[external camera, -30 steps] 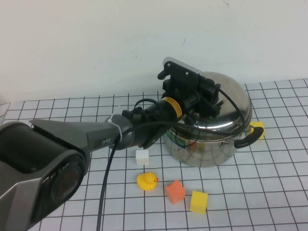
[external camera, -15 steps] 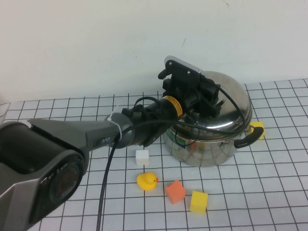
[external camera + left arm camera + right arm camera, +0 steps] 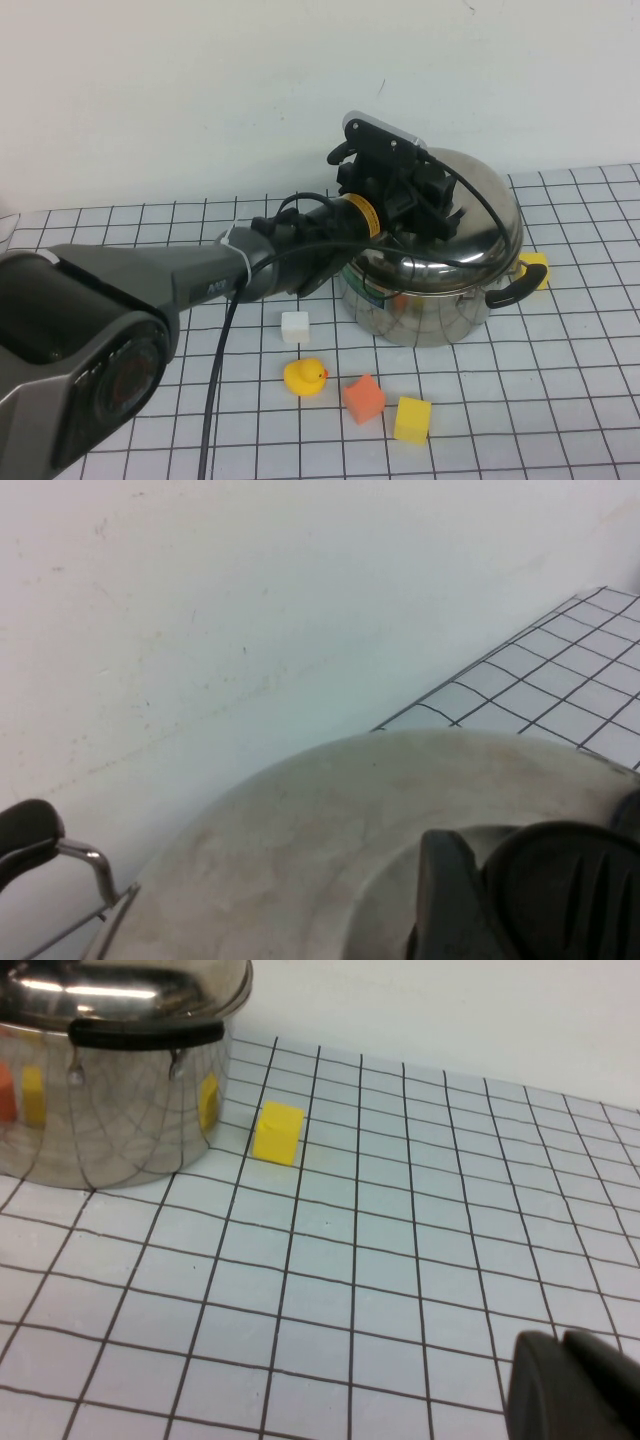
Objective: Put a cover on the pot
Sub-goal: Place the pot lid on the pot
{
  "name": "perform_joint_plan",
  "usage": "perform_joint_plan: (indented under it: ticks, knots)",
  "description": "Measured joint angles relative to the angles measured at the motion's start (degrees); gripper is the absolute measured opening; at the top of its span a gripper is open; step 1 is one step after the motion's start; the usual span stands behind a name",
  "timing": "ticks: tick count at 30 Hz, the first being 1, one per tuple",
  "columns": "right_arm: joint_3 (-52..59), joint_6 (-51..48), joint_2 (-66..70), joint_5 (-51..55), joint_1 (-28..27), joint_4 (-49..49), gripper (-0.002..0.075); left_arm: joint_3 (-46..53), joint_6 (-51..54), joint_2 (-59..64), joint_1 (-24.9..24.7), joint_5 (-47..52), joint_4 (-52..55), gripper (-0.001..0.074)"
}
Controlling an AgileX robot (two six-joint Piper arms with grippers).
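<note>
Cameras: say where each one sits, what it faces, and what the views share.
High: raised on the robot's side, looking down at the pot; left arm reaches it, left tool on the lid.
Left wrist: above the lid, facing the wall.
Right wrist: low, right tool corner showing.
Shared: pot, yellow block.

bright, even light | soft shadows on table (image 3: 560,400) | glare streaks on pot (image 3: 110,1110) | left wrist view hazy, blurred

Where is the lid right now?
In the high view the lid sits on the pot, right of centre near the back wall, with the left gripper over its top; the right gripper is off by itself.
</note>
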Motion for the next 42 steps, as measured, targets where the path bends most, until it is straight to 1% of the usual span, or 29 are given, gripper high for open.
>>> perform_joint_plan:
  ticks: [13, 24, 42]
  knots:
    - [0.0, 0.0, 0.0, 0.0, 0.0, 0.0, 0.0009, -0.6, -0.5, -0.6, 0.0, 2.3, 0.7, 0.0322]
    - [0.0, 0.0, 0.0, 0.0, 0.0, 0.0, 0.0009, -6.3, -2.4, -0.5, -0.1, 11.9, 1.6, 0.0321]
    - [0.0, 0.0, 0.0, 0.0, 0.0, 0.0, 0.0009, -6.8, -5.5, 0.0, -1.3, 12.1, 2.4, 0.0321]
